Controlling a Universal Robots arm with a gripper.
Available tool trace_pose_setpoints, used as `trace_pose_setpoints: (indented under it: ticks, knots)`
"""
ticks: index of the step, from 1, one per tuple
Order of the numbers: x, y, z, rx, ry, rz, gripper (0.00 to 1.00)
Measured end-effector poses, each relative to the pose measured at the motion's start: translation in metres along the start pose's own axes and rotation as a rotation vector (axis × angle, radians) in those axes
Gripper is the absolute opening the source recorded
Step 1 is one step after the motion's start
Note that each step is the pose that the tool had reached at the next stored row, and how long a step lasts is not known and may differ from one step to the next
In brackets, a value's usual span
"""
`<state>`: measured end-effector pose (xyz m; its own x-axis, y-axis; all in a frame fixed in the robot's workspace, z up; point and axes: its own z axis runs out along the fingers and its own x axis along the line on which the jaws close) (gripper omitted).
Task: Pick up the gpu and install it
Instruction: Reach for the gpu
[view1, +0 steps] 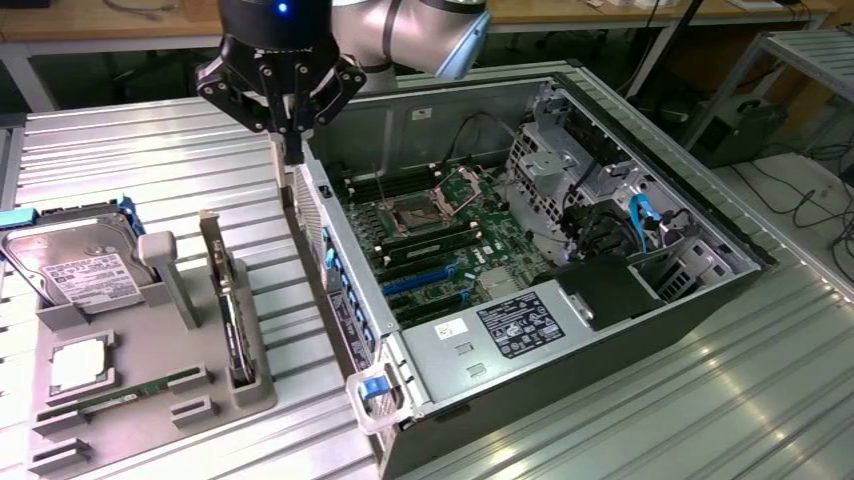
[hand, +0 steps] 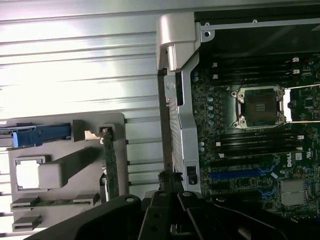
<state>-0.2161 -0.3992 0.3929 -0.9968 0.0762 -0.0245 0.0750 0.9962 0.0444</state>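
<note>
One card, the gpu (view1: 238, 318), stands on edge in the grey holder (view1: 134, 400) at the exterior view's lower left, its long axis running up-down, below-left of the tool (view1: 286, 135), which hangs pressed together and seemingly empty over the computer case (view1: 344, 295).

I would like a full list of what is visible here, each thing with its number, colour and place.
computer case: one, black and silver, open, at the exterior view's right
motherboard: one, green, inside the computer case
holder: one, grey, at the exterior view's left
gpu: one, dark with pale bracket, on edge in the holder
hard drive: one, silver, white label, in the holder
RAM stick: one, green, lying in the holder
table: one, silver, under everything
gripper: one, black, shut, above the computer case's wall nearest the holder
</note>
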Motion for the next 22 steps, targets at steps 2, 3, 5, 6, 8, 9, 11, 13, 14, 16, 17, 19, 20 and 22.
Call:
trace_pose_setpoints:
  ticks: [2,3,5,6,8,9,11,13,14,16,17,19,20,22]
  knots:
    - [0.002,-0.0002,-0.0001,0.0000,0.0000,0.000,0.11]
    - [0.003,-0.0003,-0.0001,0.0000,0.0000,0.000,0.11]
    - [0.006,-0.0005,-0.0001,0.0000,0.0000,0.000,0.11]
    - [0.007,-0.0007,-0.0002,0.0000,0.0000,0.000,0.11]
    - [0.009,-0.0009,-0.0002,0.0000,0.0000,0.000,0.11]
    - [0.010,-0.0010,-0.0002,0.0000,0.0000,0.000,0.11]
    - [0.013,-0.0012,-0.0003,0.0001,0.0001,0.000,0.11]
    - [0.015,-0.0014,-0.0003,0.0000,0.0000,0.000,0.11]
    - [0.015,-0.0015,-0.0004,0.0001,0.0001,0.000,0.11]
    - [0.017,-0.0017,-0.0004,0.0001,0.0000,0.000,0.11]
    - [0.018,-0.0018,-0.0004,0.0000,0.0000,0.000,0.11]
    - [0.020,-0.0020,-0.0005,0.0000,0.0000,0.000,0.11]
    - [0.022,-0.0021,-0.0005,0.0000,0.0000,0.000,0.11]
    - [0.024,-0.0024,-0.0006,0.0000,0.0000,0.000,0.11]
